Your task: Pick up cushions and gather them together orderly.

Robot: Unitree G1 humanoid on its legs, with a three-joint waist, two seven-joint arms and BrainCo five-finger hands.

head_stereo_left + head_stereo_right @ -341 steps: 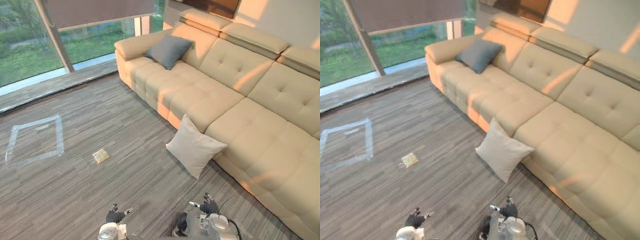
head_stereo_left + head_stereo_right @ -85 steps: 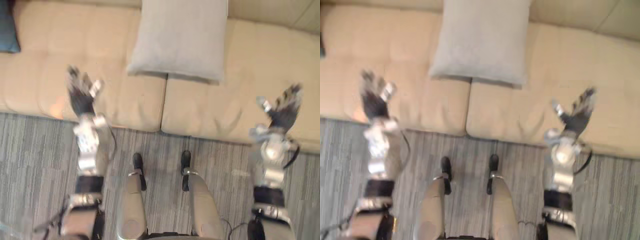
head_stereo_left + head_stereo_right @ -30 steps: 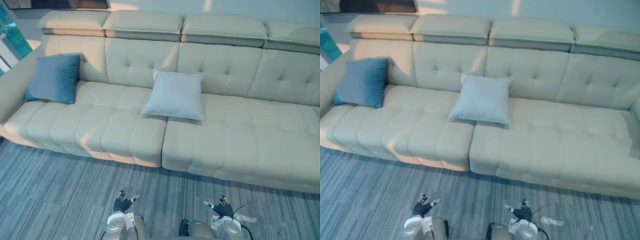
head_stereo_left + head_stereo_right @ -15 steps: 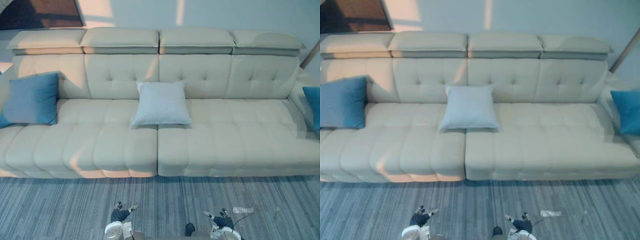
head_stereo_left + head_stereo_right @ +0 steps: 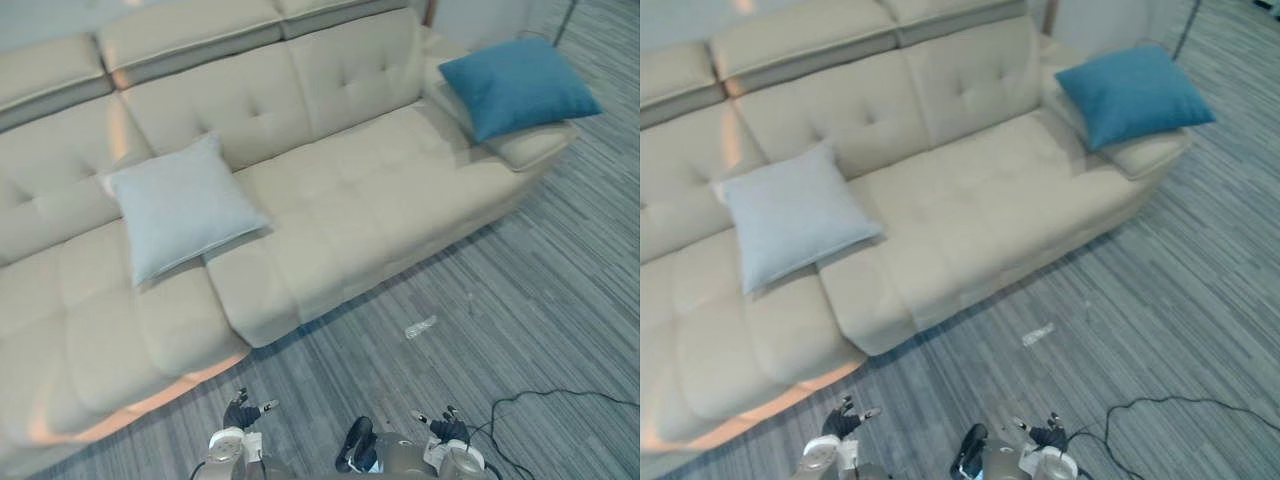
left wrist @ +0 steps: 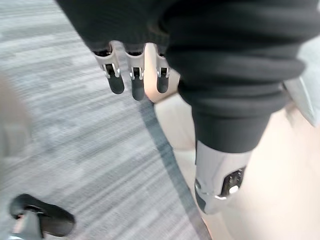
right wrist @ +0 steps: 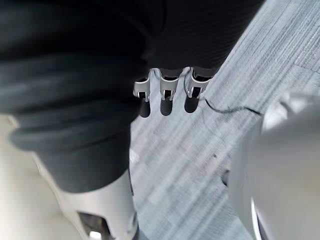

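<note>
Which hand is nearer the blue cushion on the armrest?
Right. The right hand is down by the carpet, the blue cushion far ahead, slightly to its right. The left hand is further left, closer to the grey cushion.

A long cream sofa (image 5: 340,200) with tufted back panels and padded headrests runs across the room, its right armrest (image 5: 525,150) ending near a pale wall (image 5: 470,12). Grey striped carpet (image 5: 560,300) covers the floor, and a small clear scrap (image 5: 420,327) lies just before the sofa. A patch of warm light (image 5: 165,385) glows on the seat's front edge at the left
</note>
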